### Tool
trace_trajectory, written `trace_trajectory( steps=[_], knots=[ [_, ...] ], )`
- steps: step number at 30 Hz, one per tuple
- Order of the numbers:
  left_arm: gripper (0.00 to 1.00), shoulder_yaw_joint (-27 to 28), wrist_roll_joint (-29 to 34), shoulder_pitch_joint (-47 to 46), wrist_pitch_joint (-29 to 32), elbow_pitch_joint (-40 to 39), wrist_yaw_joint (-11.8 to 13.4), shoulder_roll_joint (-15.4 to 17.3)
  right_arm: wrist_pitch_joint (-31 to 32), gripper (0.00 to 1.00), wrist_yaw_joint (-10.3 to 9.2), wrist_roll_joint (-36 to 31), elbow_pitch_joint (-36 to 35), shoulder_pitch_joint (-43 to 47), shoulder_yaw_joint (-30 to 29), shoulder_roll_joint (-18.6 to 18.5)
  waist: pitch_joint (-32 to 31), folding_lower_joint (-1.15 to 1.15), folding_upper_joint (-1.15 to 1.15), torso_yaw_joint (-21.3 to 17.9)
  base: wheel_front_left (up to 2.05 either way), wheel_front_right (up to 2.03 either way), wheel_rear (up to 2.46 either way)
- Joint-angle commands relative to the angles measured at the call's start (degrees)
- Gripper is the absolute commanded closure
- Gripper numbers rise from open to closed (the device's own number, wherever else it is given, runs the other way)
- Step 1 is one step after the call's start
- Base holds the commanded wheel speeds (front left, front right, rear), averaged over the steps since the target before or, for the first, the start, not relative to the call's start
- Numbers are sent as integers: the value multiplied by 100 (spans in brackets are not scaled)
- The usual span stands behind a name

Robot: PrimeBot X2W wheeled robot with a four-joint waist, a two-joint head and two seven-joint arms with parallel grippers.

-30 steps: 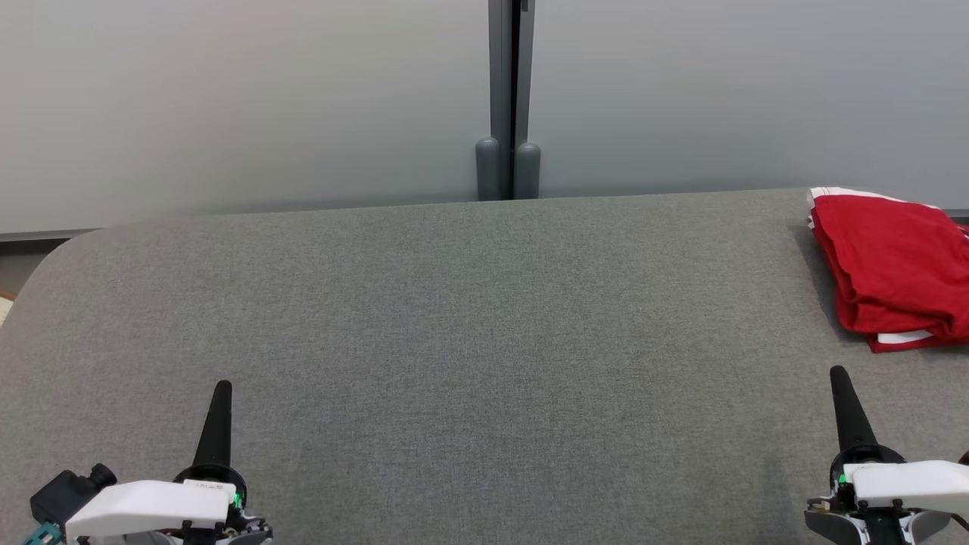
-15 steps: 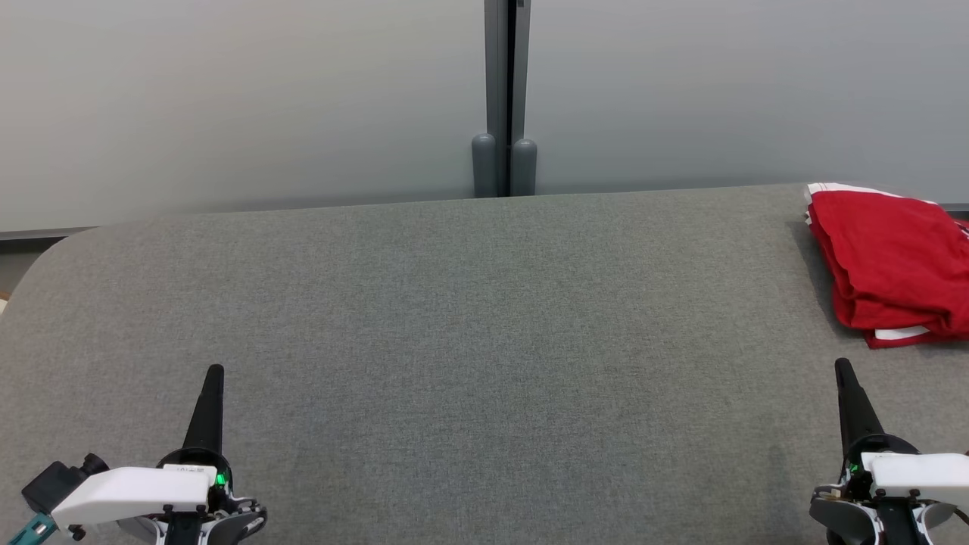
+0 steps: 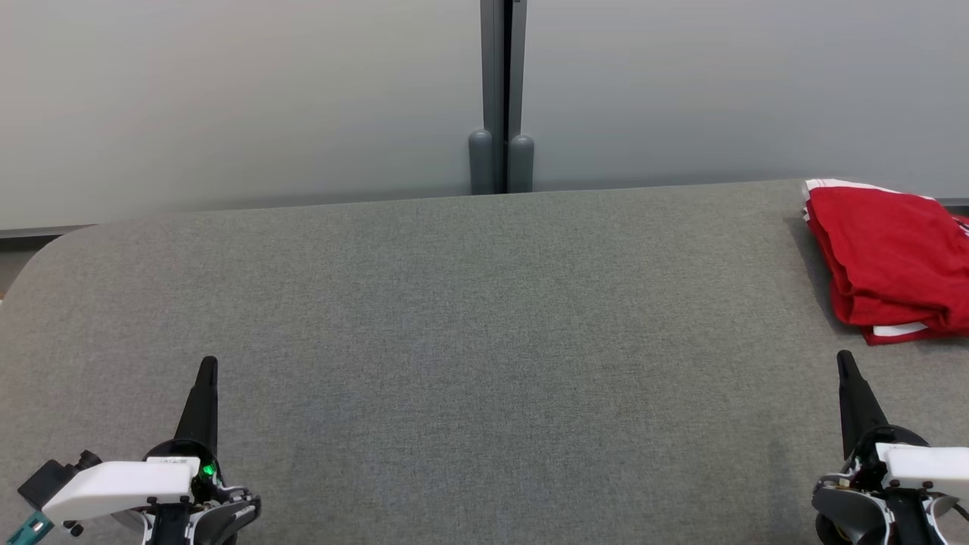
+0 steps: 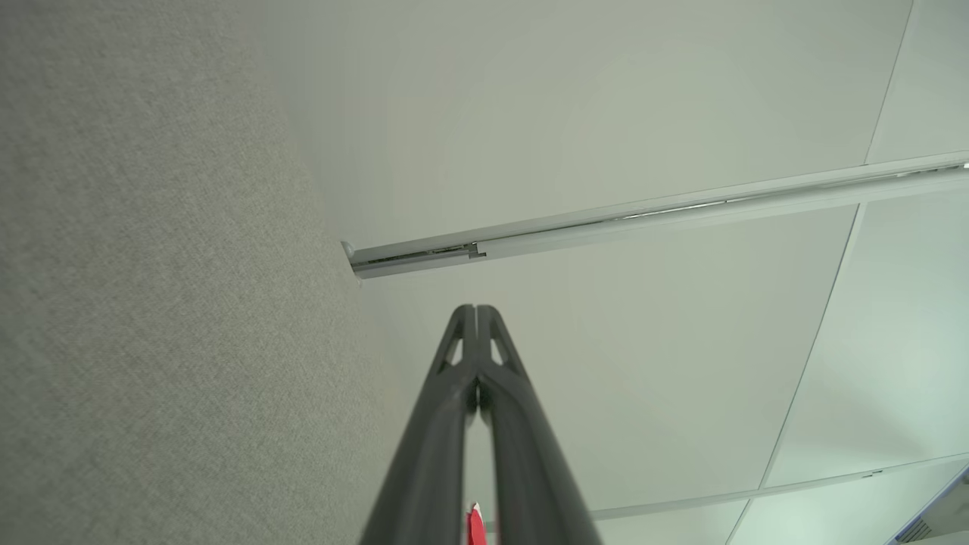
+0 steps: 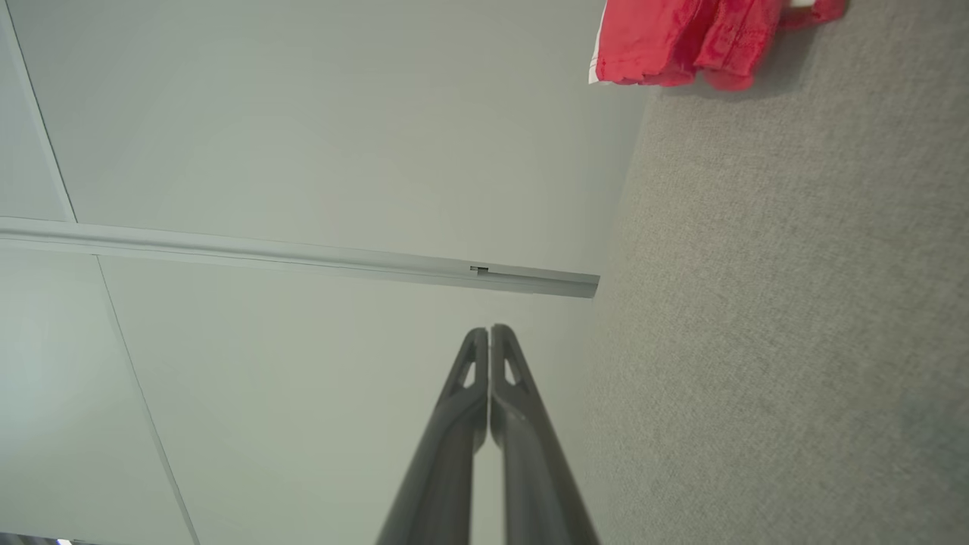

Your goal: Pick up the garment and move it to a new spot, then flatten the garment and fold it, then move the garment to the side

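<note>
The red garment (image 3: 887,253) lies folded over itself at the far right of the grey surface (image 3: 484,325), near the right gripper (image 3: 843,357) and well apart from the left gripper (image 3: 206,365), both closed on nothing.

The left pincer (image 3: 205,369) at 7 o'clock and the right pincer (image 3: 843,362) at 5 o'clock point toward 12, both closed.

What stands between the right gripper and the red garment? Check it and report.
Nothing visible does. The shut right gripper is at the near right of the grey cushion. The red garment lies ahead of it by the cushion's far right edge, with bare grey fabric between them.
</note>
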Motion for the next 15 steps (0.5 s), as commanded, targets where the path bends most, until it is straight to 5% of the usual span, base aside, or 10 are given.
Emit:
trace_trajectory(
  steps=[1,15],
  knots=[
    [100,45,-98,-140,28,1,-57,23,29,100,0,127,-12,-88,-39,-8,3,0,0,-3,0,0,0],
    [100,153,-614,-258,186,95,-118,5,194,100,0,676,30,-156,-114,7,41,0,0,-35,0,0,0]
  ],
)
